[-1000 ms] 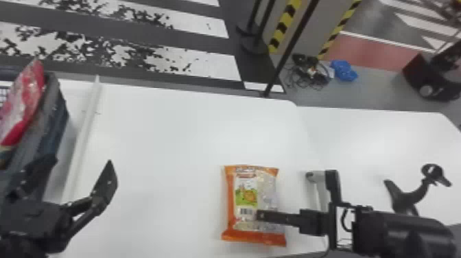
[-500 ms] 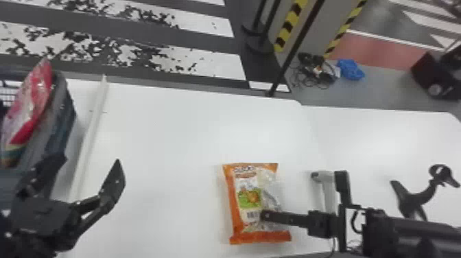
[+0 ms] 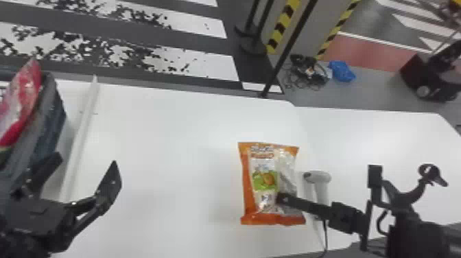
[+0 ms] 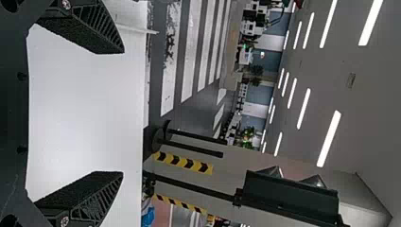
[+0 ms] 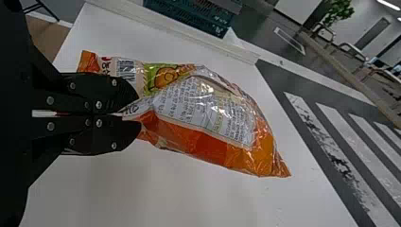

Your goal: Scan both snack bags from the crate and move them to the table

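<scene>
In the head view my right gripper [image 3: 283,199] is shut on the orange snack bag [image 3: 264,175], over the white table [image 3: 164,144]. The right wrist view has the right gripper [image 5: 135,112] pinching a fold of the snack bag [image 5: 208,118], barcode and printed back showing. A red snack bag [image 3: 21,99] leans in the dark crate [image 3: 51,113] at the far left. My left gripper [image 3: 82,171] stands open beside the crate with nothing between its fingers; the left wrist view also has the left gripper [image 4: 120,113] spread wide. A white scanner [image 3: 317,176] stands just right of the orange bag.
A white strip [image 3: 80,137] runs along the table beside the crate. A black holder [image 3: 428,171] rises behind the right arm. Beyond the far table edge stand black poles [image 3: 288,51], with cables [image 3: 307,72] and a blue bag [image 3: 342,71] on the floor.
The whole head view has shifted slightly, moving table, crate and arms together. My right gripper keeps its hold on the orange bag, and the left gripper has stayed open.
</scene>
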Available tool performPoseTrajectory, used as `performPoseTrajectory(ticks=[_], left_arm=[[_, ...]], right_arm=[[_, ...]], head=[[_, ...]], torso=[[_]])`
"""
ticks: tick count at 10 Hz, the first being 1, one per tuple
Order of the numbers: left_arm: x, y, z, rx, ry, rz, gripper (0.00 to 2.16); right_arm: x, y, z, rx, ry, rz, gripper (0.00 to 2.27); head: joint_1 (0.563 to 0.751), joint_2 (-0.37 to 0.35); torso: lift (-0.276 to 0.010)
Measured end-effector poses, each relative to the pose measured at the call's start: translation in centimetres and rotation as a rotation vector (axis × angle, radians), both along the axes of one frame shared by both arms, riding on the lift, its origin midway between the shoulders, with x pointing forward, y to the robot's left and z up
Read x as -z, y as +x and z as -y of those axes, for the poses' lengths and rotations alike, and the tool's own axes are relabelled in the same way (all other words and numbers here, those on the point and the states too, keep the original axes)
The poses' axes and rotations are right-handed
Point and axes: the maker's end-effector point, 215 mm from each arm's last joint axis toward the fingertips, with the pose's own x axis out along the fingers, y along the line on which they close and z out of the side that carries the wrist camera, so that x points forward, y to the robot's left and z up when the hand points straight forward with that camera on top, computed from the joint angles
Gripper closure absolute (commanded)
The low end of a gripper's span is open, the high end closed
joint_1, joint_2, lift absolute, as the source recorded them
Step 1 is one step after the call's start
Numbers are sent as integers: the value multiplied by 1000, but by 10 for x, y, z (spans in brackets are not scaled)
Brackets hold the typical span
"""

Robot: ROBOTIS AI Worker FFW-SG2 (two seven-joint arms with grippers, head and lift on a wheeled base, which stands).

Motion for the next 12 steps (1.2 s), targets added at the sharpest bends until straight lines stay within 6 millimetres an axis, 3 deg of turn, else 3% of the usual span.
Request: performPoseTrajectory(ticks=[1,2,3,4,5,6,7,8,10,11,12], left_arm=[[3,2,-1,0,2,-5,76],[6,3,-3,-4,1,-10,76],[8,4,-4,-5,2,-12,76],[11,5,-5,-4,5,-15,76],[15,7,-5,-2,8,-19,76],[21,9,-4,2,6,-26,76],[25,10,-2,7,3,-30,76],[26,11,1,13,-2,-31,76],[24,13,6,25,-8,-24,76],[22,12,6,25,-9,-20,76],[19,11,6,25,-12,-10,76]], right_arm=[[-30,11,24,70,31,77,2246],[-62,25,63,167,51,163,2246],[-87,37,117,297,53,234,2246],[-97,44,182,452,19,271,2246],[-92,44,241,595,-29,275,2246],[-73,36,296,736,-86,254,2246],[-49,27,326,822,-134,222,2246],[-18,19,341,882,-179,164,2246],[40,12,344,942,-247,63,2196],[61,12,338,944,-269,24,2000],[78,15,329,936,-285,3,1598]], head=[[695,-350],[695,-350],[695,-350],[695,-350],[695,-350],[695,-350],[695,-350],[695,-350],[695,-350],[695,-350],[695,-350]], torso=[[-87],[-87],[-87],[-87],[-87],[-87],[-87],[-87],[-87],[-87],[-87]])
